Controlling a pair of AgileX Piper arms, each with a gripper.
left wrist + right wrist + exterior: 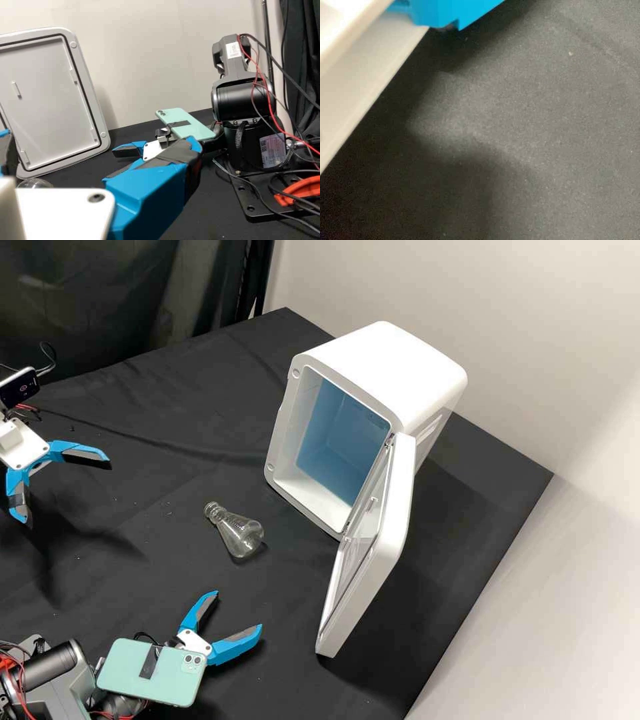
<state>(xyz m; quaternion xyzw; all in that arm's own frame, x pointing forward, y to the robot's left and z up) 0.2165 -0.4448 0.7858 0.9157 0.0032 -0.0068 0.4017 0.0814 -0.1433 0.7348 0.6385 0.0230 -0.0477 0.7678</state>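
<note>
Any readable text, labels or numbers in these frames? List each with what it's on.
Nothing can be quoted as it reads.
white label on the upper arm housing: print too small to read.
sticker on the arm base: blurred, unreadable.
flask: faint marks on the glass, too small to read.
fridge and phone: no text visible.

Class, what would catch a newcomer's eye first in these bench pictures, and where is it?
The white mini fridge stands at the far side of the black bench, its door swung open, showing a pale blue inside. In front of it a glass flask lies on its side, between the open left tool and the open right tool.
</note>
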